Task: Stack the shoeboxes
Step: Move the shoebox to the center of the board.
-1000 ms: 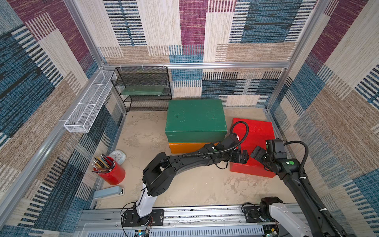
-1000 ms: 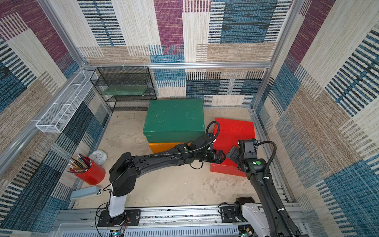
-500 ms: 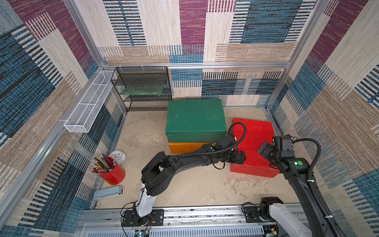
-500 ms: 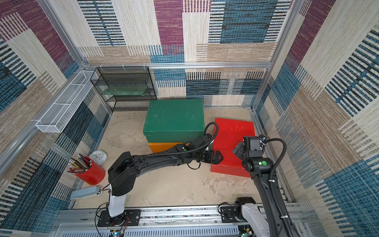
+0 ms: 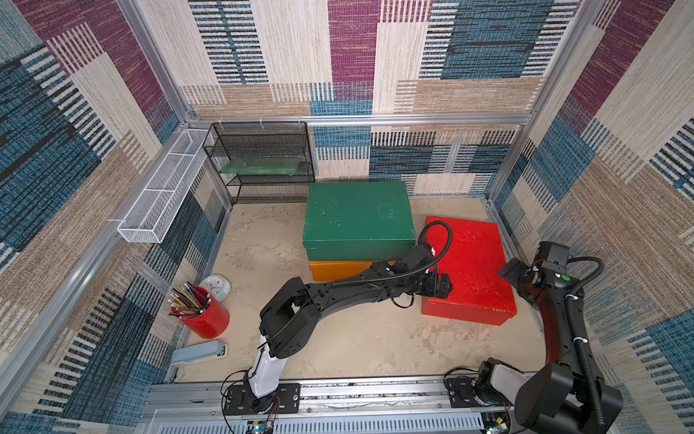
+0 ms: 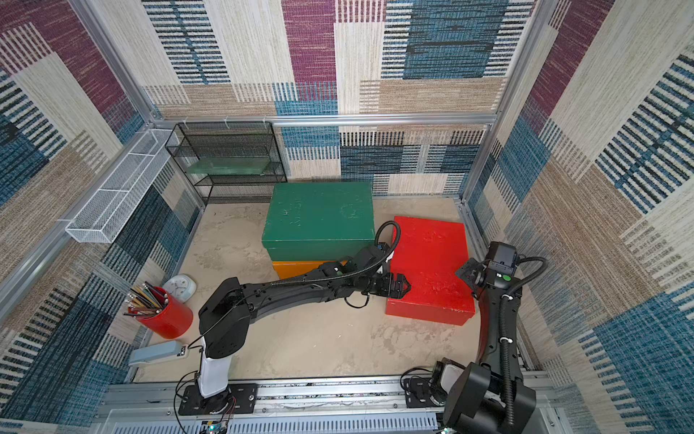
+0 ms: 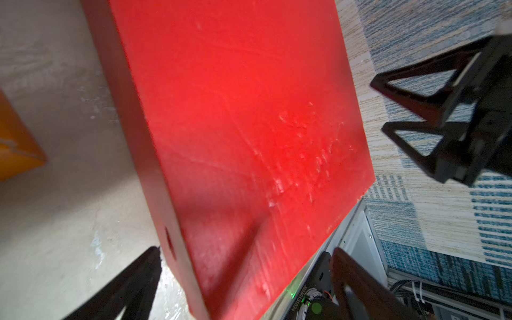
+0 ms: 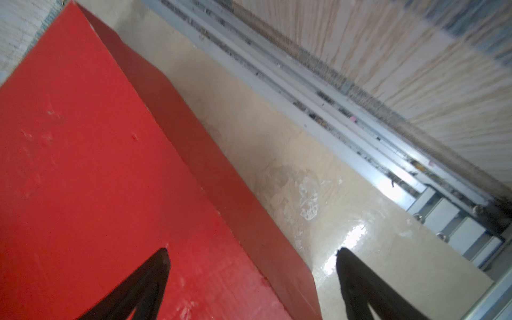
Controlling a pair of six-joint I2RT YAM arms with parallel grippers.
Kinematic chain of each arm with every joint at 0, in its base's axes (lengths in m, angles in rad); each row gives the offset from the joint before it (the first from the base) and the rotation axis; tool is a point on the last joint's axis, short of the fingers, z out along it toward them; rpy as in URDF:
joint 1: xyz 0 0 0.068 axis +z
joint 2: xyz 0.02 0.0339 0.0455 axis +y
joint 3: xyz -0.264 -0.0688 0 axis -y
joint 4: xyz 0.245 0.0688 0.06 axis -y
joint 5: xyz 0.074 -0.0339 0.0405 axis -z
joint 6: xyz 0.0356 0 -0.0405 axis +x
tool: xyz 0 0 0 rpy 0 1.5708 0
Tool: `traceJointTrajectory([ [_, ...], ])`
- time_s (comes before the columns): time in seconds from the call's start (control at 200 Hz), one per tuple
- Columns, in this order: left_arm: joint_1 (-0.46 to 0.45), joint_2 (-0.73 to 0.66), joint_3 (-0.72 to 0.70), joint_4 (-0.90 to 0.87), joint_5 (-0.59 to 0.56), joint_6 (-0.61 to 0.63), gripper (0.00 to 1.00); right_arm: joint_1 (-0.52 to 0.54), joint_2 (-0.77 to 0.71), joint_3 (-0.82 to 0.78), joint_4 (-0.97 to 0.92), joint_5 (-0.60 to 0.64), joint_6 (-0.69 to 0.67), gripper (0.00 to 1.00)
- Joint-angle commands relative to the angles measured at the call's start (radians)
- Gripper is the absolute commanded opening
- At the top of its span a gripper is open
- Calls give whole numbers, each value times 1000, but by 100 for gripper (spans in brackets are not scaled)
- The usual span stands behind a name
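Note:
In both top views the green shoebox [image 5: 358, 218] [image 6: 319, 214] lies on the orange shoebox [image 5: 338, 268] [image 6: 296, 267] at the back middle. The red shoebox [image 5: 469, 270] [image 6: 432, 263] rests alone on the floor to their right. My left gripper [image 5: 445, 287] [image 7: 246, 266] is open at its left near corner, with one finger [image 7: 133, 282] beside the side wall. My right gripper [image 5: 507, 270] [image 8: 252, 255] is open at the box's right edge; one finger [image 8: 149, 277] is over the lid, the other over the floor.
A black mesh shelf [image 5: 263, 161] stands at the back left, a white wire basket [image 5: 165, 188] hangs on the left wall. A red pencil cup [image 5: 204, 315], a clock [image 5: 216, 287] and a stapler [image 5: 197, 353] sit front left. The right wall runs close beside the red shoebox.
My right gripper has moved rightwards off the red lid to the box's right edge. The left gripper has barely shifted at the left side.

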Motion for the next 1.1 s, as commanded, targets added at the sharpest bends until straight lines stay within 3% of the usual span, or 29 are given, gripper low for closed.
traceJointTrajectory([
  [0.0, 2, 27, 42, -21, 20, 9, 96, 24, -61, -62, 60, -69, -6, 95],
  [0.265, 1, 69, 125, -60, 36, 33, 95, 140, -115, -89, 30, -17, 78, 95],
  [0.526, 2, 136, 218, -120, 53, 64, 94, 376, -252, -106, -64, 79, 175, 95],
  [0.731, 13, 163, 252, -154, 62, 84, 94, 445, -335, -61, -207, 116, 177, 95],
  [0.896, 24, 151, 233, -162, 54, 83, 94, 410, -353, 58, -187, 241, 114, 95],
  [1.027, 26, 116, 195, -158, 41, 78, 94, 236, -156, 165, -118, 113, 0, 95],
  [1.097, 25, 77, 161, -140, 31, 70, 94, 140, -60, 207, -66, 105, -32, 95],
])
